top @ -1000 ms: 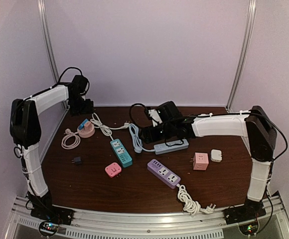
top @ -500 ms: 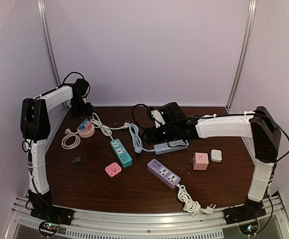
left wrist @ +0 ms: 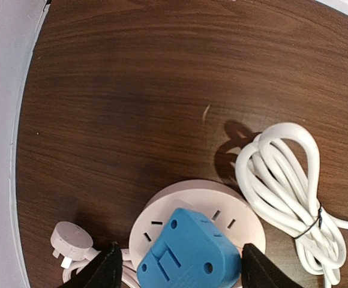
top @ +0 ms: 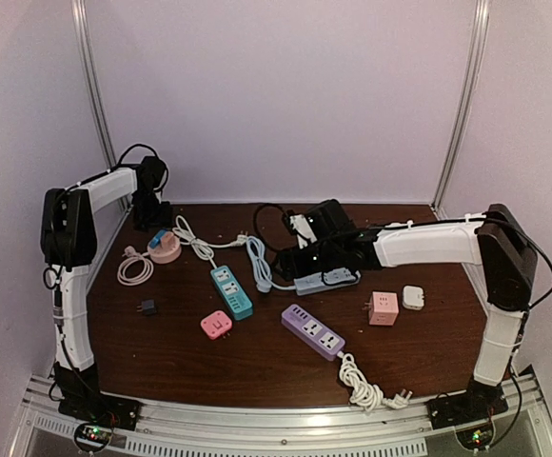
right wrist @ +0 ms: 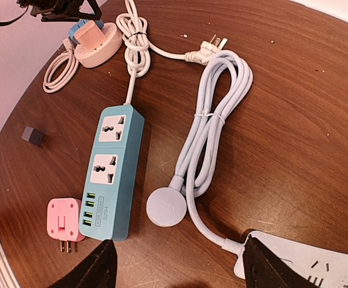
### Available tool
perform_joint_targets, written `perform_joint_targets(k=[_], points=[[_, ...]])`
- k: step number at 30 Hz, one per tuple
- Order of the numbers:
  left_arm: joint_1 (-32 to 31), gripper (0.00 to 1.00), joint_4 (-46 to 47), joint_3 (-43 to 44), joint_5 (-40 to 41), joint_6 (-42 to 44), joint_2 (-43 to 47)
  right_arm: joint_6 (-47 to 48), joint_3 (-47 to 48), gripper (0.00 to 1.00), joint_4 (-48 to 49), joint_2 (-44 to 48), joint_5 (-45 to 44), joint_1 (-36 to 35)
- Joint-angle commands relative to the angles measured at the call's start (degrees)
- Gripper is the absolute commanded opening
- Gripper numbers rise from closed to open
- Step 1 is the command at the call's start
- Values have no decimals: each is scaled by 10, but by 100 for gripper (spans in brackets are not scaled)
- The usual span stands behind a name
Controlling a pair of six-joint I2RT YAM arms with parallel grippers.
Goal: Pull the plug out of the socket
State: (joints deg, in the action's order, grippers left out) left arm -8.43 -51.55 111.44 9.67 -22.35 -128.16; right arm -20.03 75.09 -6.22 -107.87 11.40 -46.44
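A blue plug [left wrist: 189,252] sits plugged into a round pink socket [left wrist: 183,201] at the back left of the table; it also shows in the top view [top: 160,236]. My left gripper [left wrist: 177,271] hangs open right above it, one finger [left wrist: 105,271] on each side of the plug, apart from it. In the top view the left gripper [top: 152,214] is just behind the socket [top: 167,253]. My right gripper [right wrist: 177,270] is open and empty over a round pale plug [right wrist: 167,208] at mid-table [top: 290,259].
A teal power strip [top: 231,291], a purple strip [top: 312,331], a pale blue strip [top: 326,280], a pink adapter [top: 216,325], a pink cube [top: 383,307], a white cube [top: 413,297] and a small black adapter [top: 147,307] lie around. A white coiled cable [left wrist: 288,186] lies beside the socket.
The left arm's gripper has come down over the round socket. The right arm has shifted slightly to the right.
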Motion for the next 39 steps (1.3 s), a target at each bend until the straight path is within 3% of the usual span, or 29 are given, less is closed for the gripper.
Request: perform_joint_targets(k=[1, 15, 20, 26, 30, 39], points=[[12, 67, -7, -2, 16, 5, -2, -10, -11, 73, 10, 28, -15, 4], [21, 37, -12, 2, 17, 8, 6, -11, -14, 73, 14, 23, -17, 4], [27, 36, -24, 9, 21, 14, 7, -11, -16, 72, 15, 21, -16, 4], [27, 45, -43, 13, 49, 24, 2, -12, -19, 72, 19, 20, -14, 4], [28, 46, -49, 16, 61, 30, -2, -12, -19, 72, 20, 18, -12, 4], [29, 30, -57, 25, 59, 36, -16, -12, -25, 72, 20, 21, -14, 4]])
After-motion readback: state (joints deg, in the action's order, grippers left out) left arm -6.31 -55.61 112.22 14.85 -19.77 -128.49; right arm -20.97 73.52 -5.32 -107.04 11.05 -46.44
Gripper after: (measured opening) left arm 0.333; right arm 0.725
